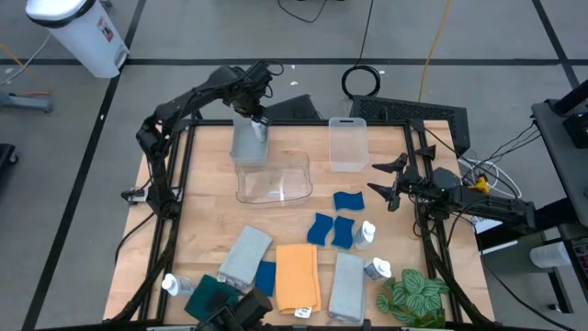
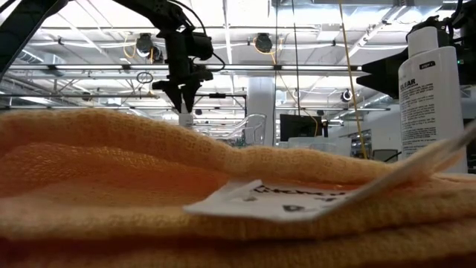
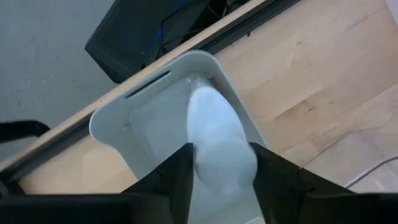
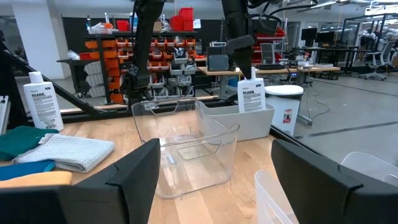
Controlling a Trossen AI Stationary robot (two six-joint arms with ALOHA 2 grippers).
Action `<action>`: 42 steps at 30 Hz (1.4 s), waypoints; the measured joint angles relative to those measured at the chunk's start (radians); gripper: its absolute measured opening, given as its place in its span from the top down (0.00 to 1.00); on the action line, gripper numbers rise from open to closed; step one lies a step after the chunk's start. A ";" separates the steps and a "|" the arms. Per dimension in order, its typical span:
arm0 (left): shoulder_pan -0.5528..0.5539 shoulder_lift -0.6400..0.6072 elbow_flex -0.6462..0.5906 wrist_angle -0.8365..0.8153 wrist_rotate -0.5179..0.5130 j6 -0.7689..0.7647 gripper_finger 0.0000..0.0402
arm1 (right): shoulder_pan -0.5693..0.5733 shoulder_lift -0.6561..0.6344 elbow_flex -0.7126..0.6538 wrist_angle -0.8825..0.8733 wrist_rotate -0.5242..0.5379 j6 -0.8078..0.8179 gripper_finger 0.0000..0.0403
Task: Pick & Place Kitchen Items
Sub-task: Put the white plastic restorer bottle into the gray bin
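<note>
White bottle in left claw

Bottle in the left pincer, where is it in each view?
High: hidden under left pincer.
Low: bottle upper left, beneath pincer.
Left wrist: centre, between fingers.
Right wrist: right of centre, in grey bin.
Shared landmark: the grey bin, though not in low view.

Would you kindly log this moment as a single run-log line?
left hand: letting go of white bottle, over grey bin | right hand: open, waiting at table's right edge | clear bin: empty
</note>
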 joint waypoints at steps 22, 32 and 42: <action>-0.008 -0.075 0.004 -0.078 -0.012 0.169 0.60 | 0.000 0.000 0.000 0.000 0.000 0.000 0.31; -0.054 -0.312 0.004 -0.230 0.006 0.129 0.60 | 0.000 0.000 0.000 0.000 0.000 0.000 0.31; -0.315 -0.610 0.004 -0.387 0.030 -0.097 0.60 | 0.000 0.000 0.000 0.000 0.000 0.000 0.31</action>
